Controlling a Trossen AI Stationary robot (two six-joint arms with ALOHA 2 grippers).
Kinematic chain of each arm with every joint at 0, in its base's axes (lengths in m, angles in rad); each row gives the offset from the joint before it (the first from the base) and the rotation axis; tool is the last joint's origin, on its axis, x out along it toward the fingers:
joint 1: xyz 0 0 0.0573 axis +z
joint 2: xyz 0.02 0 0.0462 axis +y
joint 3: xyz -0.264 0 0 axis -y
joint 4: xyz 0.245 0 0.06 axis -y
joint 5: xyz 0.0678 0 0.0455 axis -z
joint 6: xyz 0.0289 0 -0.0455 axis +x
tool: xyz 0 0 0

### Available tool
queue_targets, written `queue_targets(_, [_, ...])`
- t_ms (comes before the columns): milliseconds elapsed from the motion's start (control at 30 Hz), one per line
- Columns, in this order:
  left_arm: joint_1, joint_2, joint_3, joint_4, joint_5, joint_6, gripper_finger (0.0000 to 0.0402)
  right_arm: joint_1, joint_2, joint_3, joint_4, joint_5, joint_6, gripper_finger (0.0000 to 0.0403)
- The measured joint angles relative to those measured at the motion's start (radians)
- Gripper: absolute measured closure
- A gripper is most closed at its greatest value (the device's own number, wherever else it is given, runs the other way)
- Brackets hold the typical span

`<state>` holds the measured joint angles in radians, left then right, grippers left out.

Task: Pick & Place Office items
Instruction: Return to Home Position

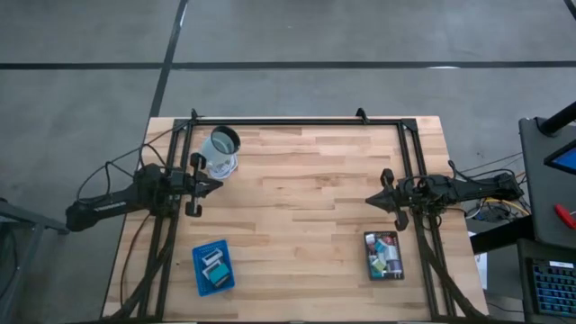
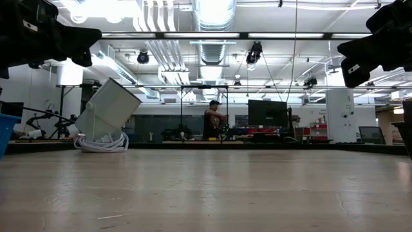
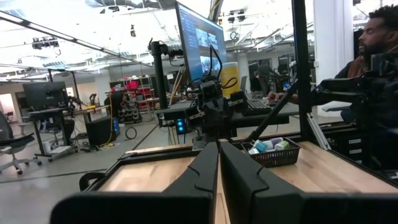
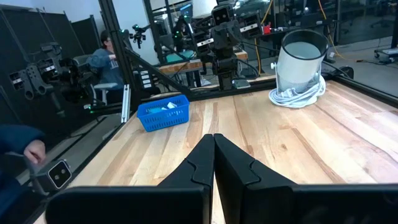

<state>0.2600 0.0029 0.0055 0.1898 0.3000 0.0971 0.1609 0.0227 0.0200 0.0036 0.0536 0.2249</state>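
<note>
- Office items [image 1: 214,264], tiny white, teal, pink and green pieces, lie sorted into two trays on the light wooden slatted table [image 1: 306,225].
- A blue rectangular plastic tray [image 1: 200,279] on the left arm's side holds a few white and teal pieces.
- A black rectangular mesh tray [image 1: 366,256] on the right arm's side holds a mixed, colourful heap.
- The left gripper [image 1: 219,185] hangs above the table's left side and points toward the centre. Its dark fingers [image 3: 202,171] are pressed together with nothing between them.
- The right gripper [image 1: 369,201] faces it from the right side, just beside the black tray's far end. Its fingers [image 4: 202,158] likewise meet, and they are empty.
- A white cylindrical device with a black rim leans tilted on a coil of white cable [image 4: 297,97], near the left gripper.
- A seated person [image 4: 111,59] shows beyond the table.
</note>
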Motion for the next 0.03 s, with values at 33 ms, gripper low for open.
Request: queue_targets(33, [0.0,0.0,0.0,0.0,0.0,0.0,0.0379,0.0,0.0,0.0,0.0,0.0,0.0,0.0394])
